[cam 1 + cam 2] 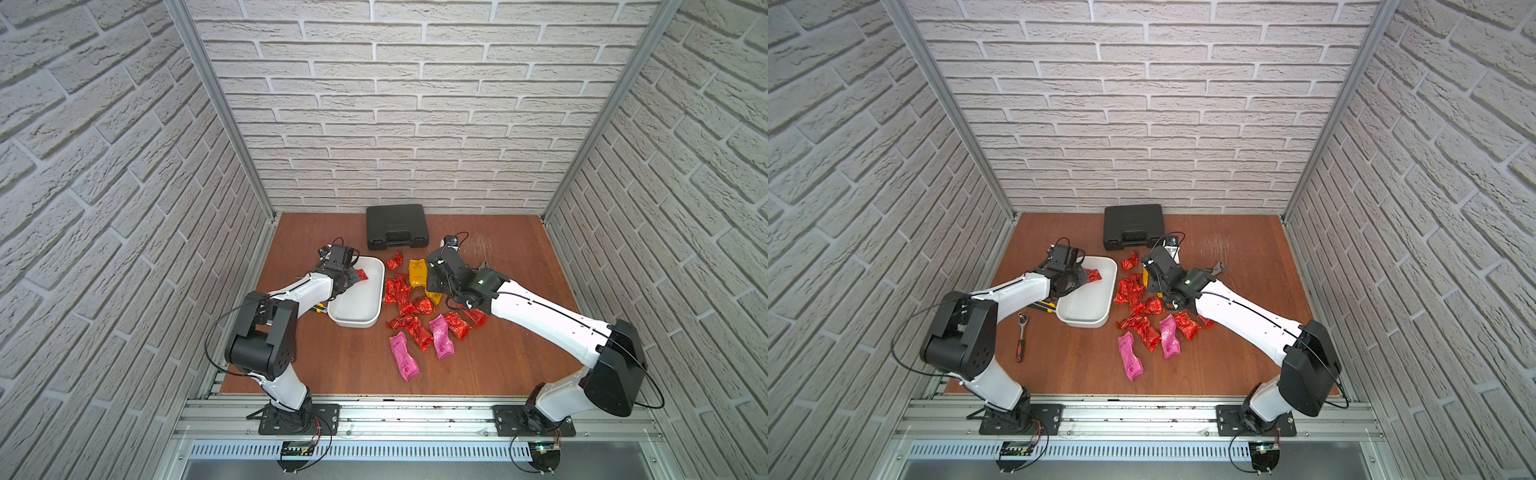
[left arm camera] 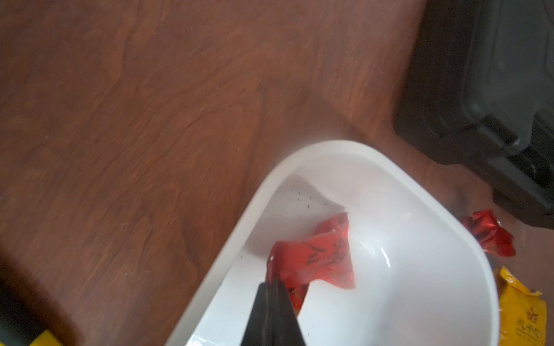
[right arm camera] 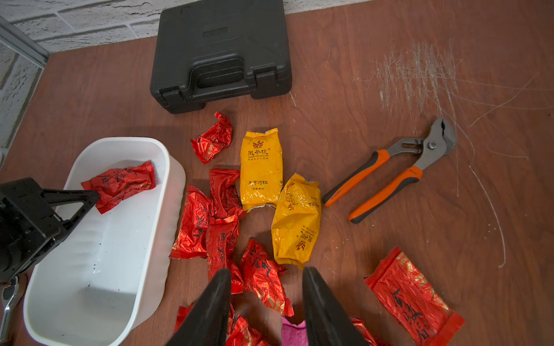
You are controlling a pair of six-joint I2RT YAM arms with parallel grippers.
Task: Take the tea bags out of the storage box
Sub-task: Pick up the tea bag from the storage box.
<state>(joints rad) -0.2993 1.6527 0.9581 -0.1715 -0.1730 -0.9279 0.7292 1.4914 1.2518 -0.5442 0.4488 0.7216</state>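
The left gripper (image 3: 95,200) pinches the last shiny red foil tea bag (image 3: 123,182) inside the white plastic storage box (image 3: 105,254). The other red, pink and yellow bags (image 1: 405,297) lie out on the wooden table (image 1: 498,353). The right gripper (image 3: 266,271) hangs open and empty. Only that one bag is left.
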